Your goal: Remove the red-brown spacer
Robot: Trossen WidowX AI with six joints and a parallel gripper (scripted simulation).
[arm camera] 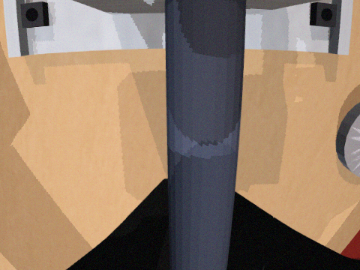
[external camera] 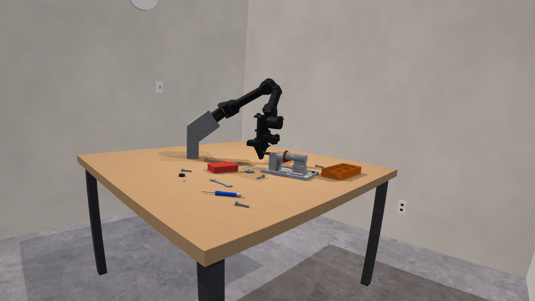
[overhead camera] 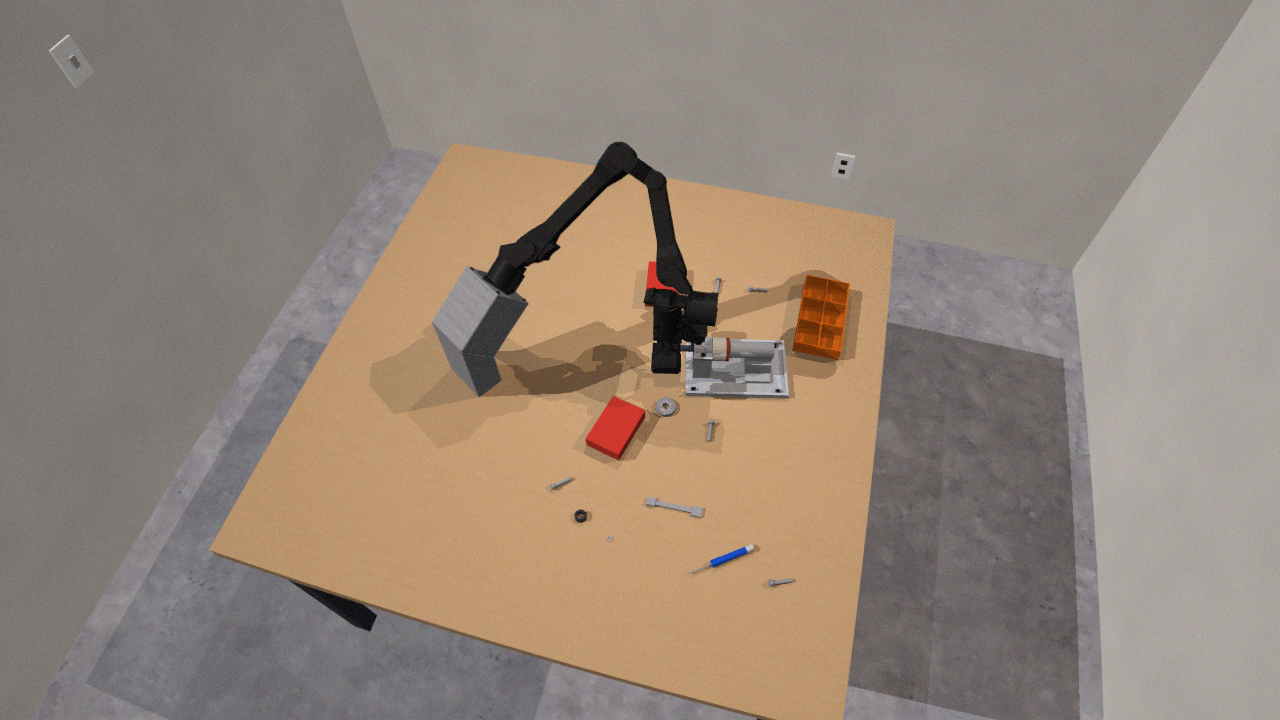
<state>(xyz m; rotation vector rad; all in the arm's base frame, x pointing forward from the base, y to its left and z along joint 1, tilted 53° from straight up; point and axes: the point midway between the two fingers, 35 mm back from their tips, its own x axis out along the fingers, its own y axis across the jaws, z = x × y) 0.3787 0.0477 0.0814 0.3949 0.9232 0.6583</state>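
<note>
The dark grey shaft (arm camera: 205, 105) (external camera: 267, 153) runs up the middle of the wrist view into the grey fixture (arm camera: 90, 30). It sticks out of the small support block (external camera: 275, 161) (overhead camera: 705, 355) toward the arm. My gripper (overhead camera: 666, 356) (external camera: 260, 151) (arm camera: 188, 190) is shut on the shaft's free end, with a black finger on either side of it. The red-brown spacer (overhead camera: 728, 349) (external camera: 284, 156) sits on the shaft between the small support and the big housing block (overhead camera: 759, 351) (external camera: 298, 160). A pale spacer (overhead camera: 718, 347) sits beside it. The fixture's base plate (overhead camera: 741, 388) (external camera: 289, 174) lies flat on the table.
A red block (overhead camera: 615, 426) (external camera: 222, 167) and a washer (overhead camera: 665, 403) (external camera: 248, 171) (arm camera: 352, 140) lie near the fixture's front. An orange compartment tray (overhead camera: 823, 316) (external camera: 341, 170) stands beyond it. A wrench (overhead camera: 674, 506), a blue screwdriver (overhead camera: 729, 557) (external camera: 226, 193) and loose bolts lie nearer the front edge.
</note>
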